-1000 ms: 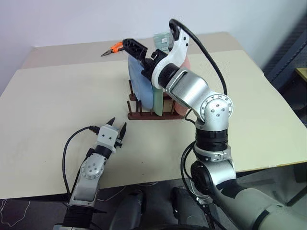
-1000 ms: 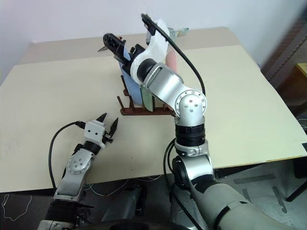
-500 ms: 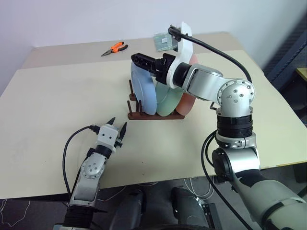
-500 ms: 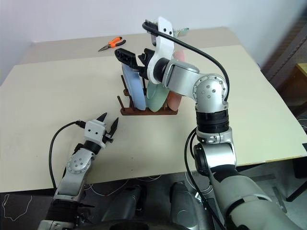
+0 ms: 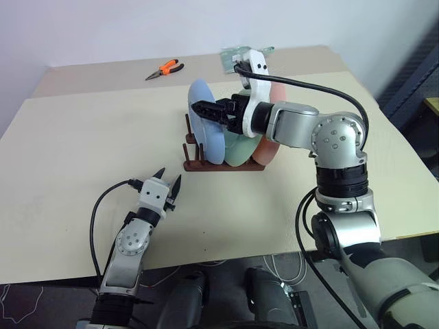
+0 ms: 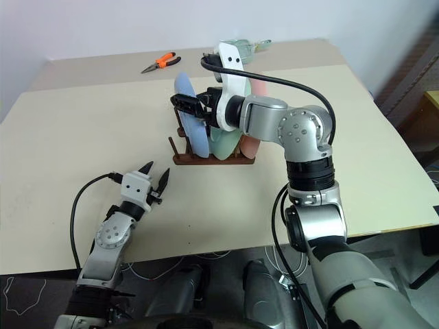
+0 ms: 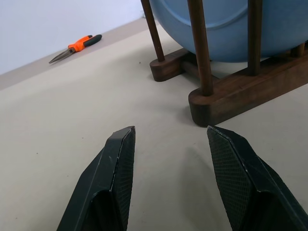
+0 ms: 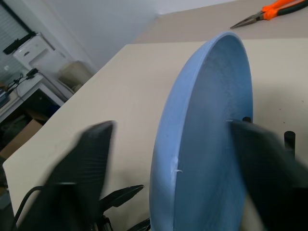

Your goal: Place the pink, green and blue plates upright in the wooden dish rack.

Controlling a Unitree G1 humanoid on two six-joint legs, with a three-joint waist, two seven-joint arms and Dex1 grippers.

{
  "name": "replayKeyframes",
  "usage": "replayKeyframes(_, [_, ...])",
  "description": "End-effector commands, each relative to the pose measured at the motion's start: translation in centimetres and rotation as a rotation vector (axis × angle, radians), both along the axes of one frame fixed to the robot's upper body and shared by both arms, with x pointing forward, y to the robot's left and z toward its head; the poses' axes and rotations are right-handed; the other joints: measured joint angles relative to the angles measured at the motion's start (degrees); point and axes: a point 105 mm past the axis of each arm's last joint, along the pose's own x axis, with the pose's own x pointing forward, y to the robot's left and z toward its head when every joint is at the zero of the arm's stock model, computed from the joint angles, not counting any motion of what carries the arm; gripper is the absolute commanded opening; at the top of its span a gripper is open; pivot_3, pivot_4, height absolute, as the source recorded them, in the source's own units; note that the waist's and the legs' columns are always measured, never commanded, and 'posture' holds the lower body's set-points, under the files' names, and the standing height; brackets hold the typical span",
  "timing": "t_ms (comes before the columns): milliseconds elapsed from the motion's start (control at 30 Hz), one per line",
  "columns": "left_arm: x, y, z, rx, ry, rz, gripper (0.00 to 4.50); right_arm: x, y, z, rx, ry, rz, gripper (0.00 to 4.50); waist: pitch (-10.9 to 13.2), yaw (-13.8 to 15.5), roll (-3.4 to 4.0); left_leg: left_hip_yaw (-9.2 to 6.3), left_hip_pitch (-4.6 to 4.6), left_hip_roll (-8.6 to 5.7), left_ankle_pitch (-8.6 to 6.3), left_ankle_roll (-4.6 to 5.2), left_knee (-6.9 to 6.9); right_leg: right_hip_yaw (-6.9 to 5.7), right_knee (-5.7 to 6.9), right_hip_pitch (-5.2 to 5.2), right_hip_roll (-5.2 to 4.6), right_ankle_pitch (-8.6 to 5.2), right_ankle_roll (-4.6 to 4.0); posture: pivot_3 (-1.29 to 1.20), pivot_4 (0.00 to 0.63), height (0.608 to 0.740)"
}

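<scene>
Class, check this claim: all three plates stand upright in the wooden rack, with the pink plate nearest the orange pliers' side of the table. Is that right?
Not quite. The blue plate stands at that end of the rack; the pink plate is at the far end, with the green plate between them. The left eye view shows it; the pliers lie beyond.

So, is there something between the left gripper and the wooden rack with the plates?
Nothing visible. The left gripper points toward the rack over bare table. The blue plate, green plate and pink plate already stand in it.
</scene>
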Motion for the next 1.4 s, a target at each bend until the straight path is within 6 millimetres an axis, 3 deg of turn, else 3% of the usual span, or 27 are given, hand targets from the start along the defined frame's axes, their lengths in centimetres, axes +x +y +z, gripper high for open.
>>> replayKeyframes(33, [-0.1,-0.3,0.9,-0.011,-0.032,-0.012,2.43,-0.3,-0.2,1.1,0.016,-0.037,0.029,1.58,0.0,0.0,0.00,0.00,0.00,0.00,0.00,0.00,0.00,0.00,0.00,0.00,0.00,0.00,0.00,0.00,0.150,0.739])
replayKeyframes(133, [-0.2,-0.3,0.8,-0.012,-0.030,-0.010,2.43,-0.3,-0.4,1.4,0.029,-0.034,0.043,0.05,0.0,0.0,0.00,0.00,0.00,0.00,0.00,0.00,0.00,0.00,0.00,0.00,0.00,0.00,0.00,0.00,0.150,0.739])
replayKeyframes(367, [-0.3,-0.3,0.5,-0.016,-0.025,-0.007,2.43,-0.3,-0.4,1.6,0.072,-0.002,0.063,0.05,0.0,0.1,-0.01,0.00,0.00,-0.01,0.00,0.00,0.00,0.00,-0.01,0.00,-0.02,0.00,0.00,0.00,0.150,0.739])
replayKeyframes(800, [-0.4,-0.2,0.1,-0.016,-0.016,-0.006,2.43,-1.0,-0.5,4.5,0.230,0.022,0.088,0.05,0.0,0.1,0.01,0.00,-0.03,-0.01,0.00,0.00,-0.01,0.00,-0.01,-0.03,-0.02,0.00,0.00,0.00,0.150,0.739])
replayKeyframes(1100, [-0.4,-0.3,0.0,-0.014,-0.014,-0.014,2.43,-1.2,-0.8,5.3,0.270,0.025,0.100,0.05,0.0,0.0,0.01,0.00,-0.03,-0.01,0.00,0.00,0.00,0.00,-0.01,-0.03,-0.02,0.00,0.00,0.00,0.150,0.739])
replayKeyframes(1400, [-0.4,0.1,0.1,-0.014,-0.019,0.007,2.43,-2.1,-1.1,10.0,0.449,-0.012,0.096,0.05,0.0,0.0,0.01,-0.01,-0.03,-0.01,0.00,0.00,-0.02,0.00,-0.01,-0.03,-0.02,0.00,0.00,0.00,0.150,0.739])
